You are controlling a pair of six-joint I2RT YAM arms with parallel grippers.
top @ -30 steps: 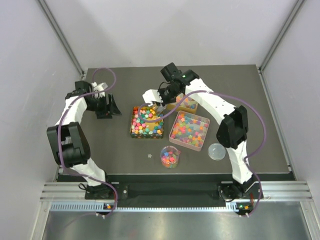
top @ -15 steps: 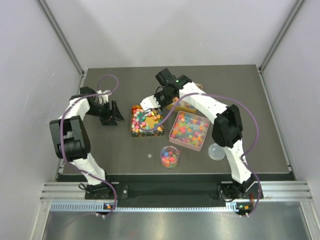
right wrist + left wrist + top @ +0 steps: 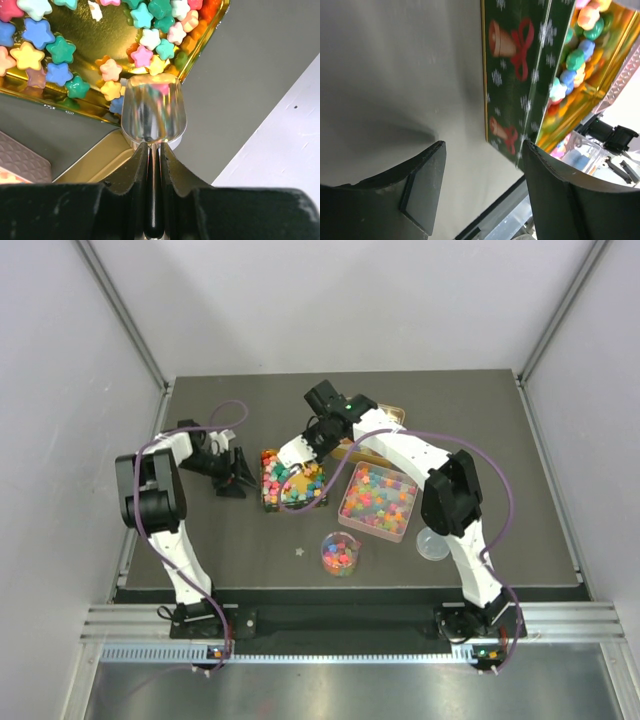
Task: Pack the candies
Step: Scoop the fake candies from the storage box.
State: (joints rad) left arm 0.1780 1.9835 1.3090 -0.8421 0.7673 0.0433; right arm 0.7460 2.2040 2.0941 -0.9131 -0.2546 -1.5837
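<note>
- Gripped in right hand (image 3: 152, 150): clear scoop (image 3: 153, 107), over candies (image 3: 37, 37) in green tin (image 3: 512, 75).
- Left hand (image 3: 480, 170) open beside that tin.
- Nearby: pink tin (image 3: 347, 510), cup (image 3: 339, 553), lid (image 3: 432, 547).

no legible text or numbers; bell-and-bow prints on green tin (image 3: 512, 75)

Bare table (image 3: 225, 540) lies left of your left gripper (image 3: 238, 475); the green tin (image 3: 512, 90) stands just to its right. The pink tin (image 3: 349, 511) and cup (image 3: 338, 553) crowd the middle, and the right gripper (image 3: 153, 147) hangs its scoop (image 3: 153, 112) over the green tin.
</note>
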